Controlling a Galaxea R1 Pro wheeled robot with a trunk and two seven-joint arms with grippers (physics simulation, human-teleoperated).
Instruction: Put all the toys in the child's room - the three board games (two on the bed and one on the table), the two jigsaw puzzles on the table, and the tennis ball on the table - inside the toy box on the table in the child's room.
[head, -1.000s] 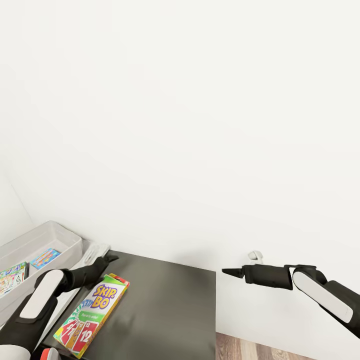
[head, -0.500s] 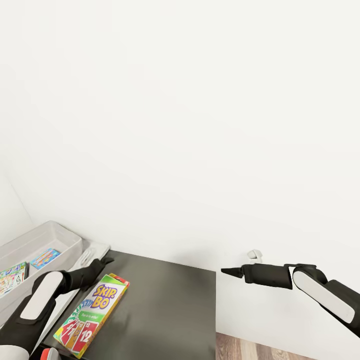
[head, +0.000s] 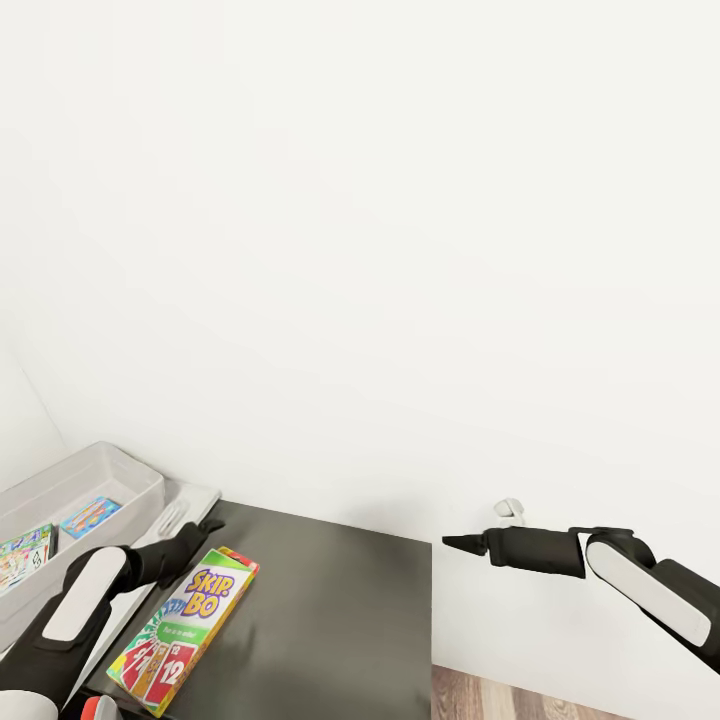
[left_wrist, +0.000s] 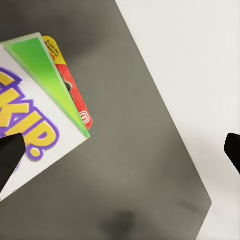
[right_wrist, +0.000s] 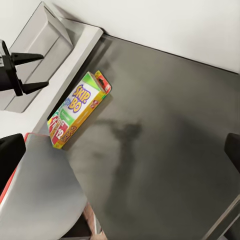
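The rainbow SKIP-BO board game (head: 185, 628) lies flat on the dark-grey cabinet top (head: 340, 620), near its left edge. My left gripper (head: 210, 523) hovers just beyond the box's far end. In the left wrist view its fingers (left_wrist: 7, 155) stand wide apart and open, with the SKIP-BO box (left_wrist: 40, 115) under one side. The light-grey toy box (head: 110, 465) sits on the pale table at far left and holds a blue game (head: 90, 517) and another colourful box (head: 25, 555). My right gripper (head: 460, 545) is open in the air past the cabinet's right edge.
A white wall rises close behind the cabinet, with a small wall fitting (head: 508, 510) near my right gripper. The pale table edge (head: 190, 498) runs between the toy box and the cabinet. Wood floor (head: 570, 700) shows at lower right.
My left gripper has sunk slightly and drawn back a little towards the SKIP-BO box. The box and my right arm have not moved.
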